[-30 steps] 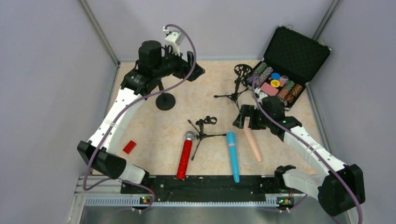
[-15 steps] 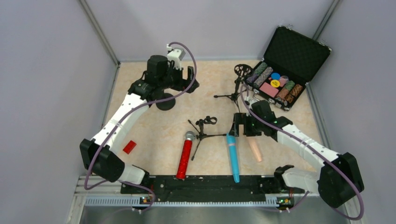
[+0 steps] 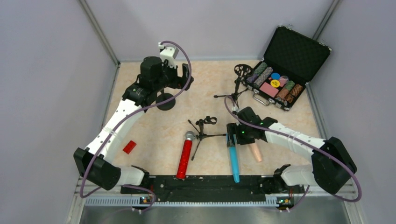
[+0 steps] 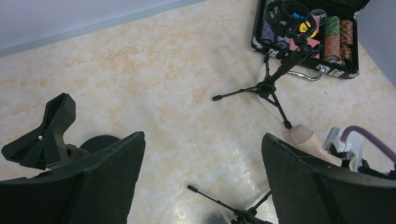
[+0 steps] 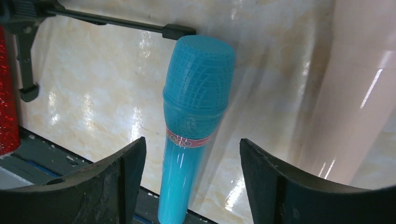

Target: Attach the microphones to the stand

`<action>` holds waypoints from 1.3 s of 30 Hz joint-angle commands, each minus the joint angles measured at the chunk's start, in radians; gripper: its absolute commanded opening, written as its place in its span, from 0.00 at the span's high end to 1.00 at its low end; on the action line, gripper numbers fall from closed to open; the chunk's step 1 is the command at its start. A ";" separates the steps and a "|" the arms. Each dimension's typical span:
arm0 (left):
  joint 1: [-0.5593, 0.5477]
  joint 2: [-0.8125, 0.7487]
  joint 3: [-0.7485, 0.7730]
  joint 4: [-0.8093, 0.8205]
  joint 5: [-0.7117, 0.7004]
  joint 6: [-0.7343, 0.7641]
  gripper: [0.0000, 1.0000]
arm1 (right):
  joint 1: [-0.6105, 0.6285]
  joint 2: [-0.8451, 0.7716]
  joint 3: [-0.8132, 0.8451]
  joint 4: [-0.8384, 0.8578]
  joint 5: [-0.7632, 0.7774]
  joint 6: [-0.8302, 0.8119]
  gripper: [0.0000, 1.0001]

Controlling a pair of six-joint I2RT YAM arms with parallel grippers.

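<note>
The teal-blue microphone (image 3: pixel 234 163) lies on the table with its head pointing away; in the right wrist view the teal-blue microphone (image 5: pixel 196 116) sits between my open fingers. My right gripper (image 3: pixel 230 132) (image 5: pixel 191 151) is open, low over its head end, not touching it. The pale peach microphone (image 3: pixel 255 152) (image 5: pixel 355 93) lies just right of it. The glittery red microphone (image 3: pixel 185 157) lies to the left. A small tripod stand (image 3: pixel 204 128) stands between red and teal. My left gripper (image 3: pixel 187 77) (image 4: pixel 203 140) is open and empty, high over a round-base stand (image 3: pixel 165 101).
A second tripod stand (image 3: pixel 238 86) (image 4: pixel 273 79) with a ring top stands at the back. An open black case (image 3: pixel 282 79) of poker chips sits at the back right. A small red block (image 3: pixel 129 147) lies at the left. The round-base stand's clip (image 4: pixel 44 137) shows beside my left finger.
My right gripper has moved down and toward the front, to over the teal microphone's head. My left gripper has shifted slightly left above the round-base stand, still open.
</note>
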 commanded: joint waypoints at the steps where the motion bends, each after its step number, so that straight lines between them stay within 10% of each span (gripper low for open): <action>1: 0.000 0.004 -0.004 0.050 -0.039 0.010 0.01 | 0.099 0.051 0.054 -0.033 0.141 0.067 0.31; 11: -0.001 -0.021 -0.007 0.053 -0.047 0.008 0.01 | 0.239 0.184 0.059 -0.009 0.379 0.119 0.45; 18: 0.000 -0.035 -0.007 0.053 -0.042 0.004 0.01 | 0.246 0.147 0.029 0.060 0.409 0.117 0.87; 23: 0.000 -0.044 -0.011 0.057 -0.041 0.001 0.01 | 0.244 0.067 0.053 0.091 0.402 0.108 1.00; 39: -0.001 -0.075 -0.041 0.084 -0.091 0.003 0.01 | 0.217 -0.154 0.205 0.218 0.628 -0.135 1.00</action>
